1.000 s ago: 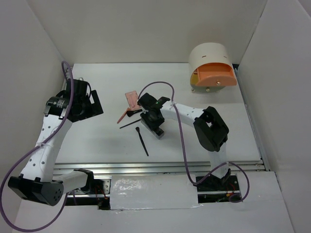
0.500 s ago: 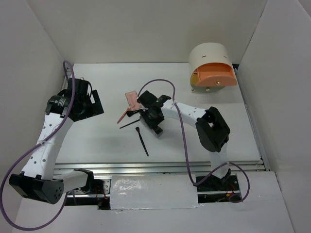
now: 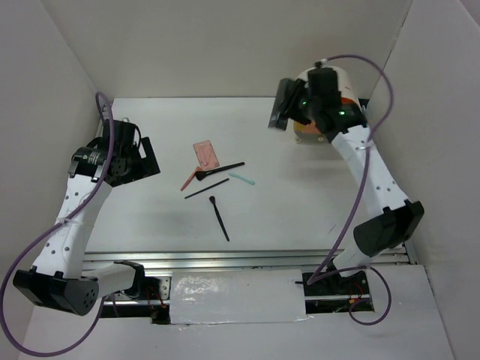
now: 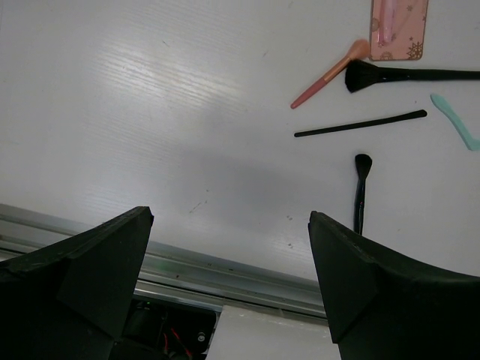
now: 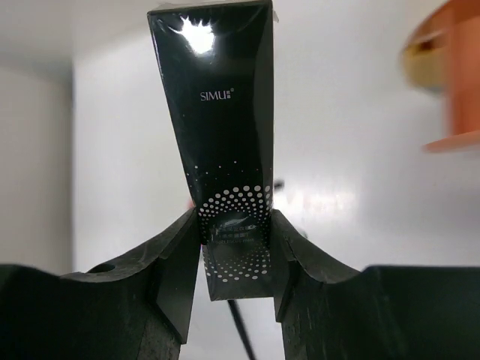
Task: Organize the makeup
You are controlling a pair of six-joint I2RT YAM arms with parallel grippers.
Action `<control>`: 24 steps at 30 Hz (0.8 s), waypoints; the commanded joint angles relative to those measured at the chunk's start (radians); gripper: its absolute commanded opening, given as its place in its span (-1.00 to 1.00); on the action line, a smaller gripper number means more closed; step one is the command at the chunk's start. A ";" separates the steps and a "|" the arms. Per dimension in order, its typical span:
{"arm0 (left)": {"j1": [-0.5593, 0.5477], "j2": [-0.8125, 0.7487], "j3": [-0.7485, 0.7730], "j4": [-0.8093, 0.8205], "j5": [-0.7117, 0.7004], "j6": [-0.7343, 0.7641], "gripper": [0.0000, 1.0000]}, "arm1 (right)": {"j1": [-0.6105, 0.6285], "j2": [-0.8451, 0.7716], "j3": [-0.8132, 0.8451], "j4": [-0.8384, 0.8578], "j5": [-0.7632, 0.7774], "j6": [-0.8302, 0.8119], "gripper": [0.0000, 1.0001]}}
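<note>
My right gripper (image 3: 283, 111) is raised at the back right, just left of the round drawer unit (image 3: 346, 81). It is shut on a glossy dark oblong case (image 5: 221, 112) with white dots, which sticks out beyond the fingers. The other makeup lies mid-table: a pink palette (image 3: 205, 154), a red-handled brush (image 3: 190, 181), a black brush (image 3: 223, 169), a thin black pencil (image 3: 207, 188), a mint-green stick (image 3: 241, 178) and a small black brush (image 3: 220, 218). My left gripper (image 3: 142, 160) hovers open at the left, holding nothing; its wrist view shows the palette (image 4: 398, 28) and brushes (image 4: 412, 74).
The cream drawer unit stands in the back right corner, its peach front (image 5: 450, 82) blurred in the right wrist view. White walls (image 3: 60, 82) close in the table on three sides. A metal rail (image 3: 247, 259) runs along the near edge.
My right arm has swung from the table's middle up to the back right beside the drawer unit, carrying the case. The black brush and mint stick now show. The left arm has barely moved.
</note>
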 commanded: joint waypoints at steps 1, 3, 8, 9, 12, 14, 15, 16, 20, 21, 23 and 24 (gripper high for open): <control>0.003 -0.022 0.039 0.023 0.016 0.016 0.99 | -0.076 -0.098 0.066 0.076 0.120 0.304 -1.00; 0.004 -0.028 0.039 0.025 0.018 0.016 0.99 | -0.104 -0.109 0.084 0.074 0.262 0.455 -1.00; 0.004 -0.045 0.033 0.025 0.022 0.016 0.99 | -0.205 -0.034 0.197 -0.120 0.487 0.806 -1.00; 0.004 -0.053 0.030 0.026 0.022 0.016 0.99 | -0.213 -0.011 0.217 -0.138 0.498 0.867 -1.00; 0.004 -0.062 0.022 0.031 0.033 0.026 0.99 | -0.251 0.090 0.338 -0.270 0.527 0.975 -1.00; 0.003 -0.061 0.024 0.023 0.039 0.031 0.99 | -0.260 0.133 0.390 -0.290 0.547 0.998 -1.00; 0.004 -0.061 0.028 0.020 0.039 0.036 0.99 | -0.265 0.139 0.391 -0.276 0.558 0.998 -1.00; 0.004 -0.059 0.031 0.014 0.038 0.039 0.99 | -0.268 0.139 0.374 -0.266 0.559 1.001 -1.00; 0.004 -0.070 0.038 0.009 0.018 0.052 0.99 | -0.291 0.150 0.337 -0.268 0.543 1.024 -1.00; 0.003 -0.068 0.038 0.009 0.016 0.053 0.99 | -0.289 0.153 0.331 -0.273 0.550 1.032 -1.00; 0.004 -0.067 0.039 0.008 0.016 0.054 0.99 | -0.291 0.146 0.290 -0.257 0.558 1.041 -1.00; 0.004 -0.065 0.039 0.008 0.018 0.054 0.99 | -0.292 0.127 0.250 -0.241 0.559 1.036 -1.00</control>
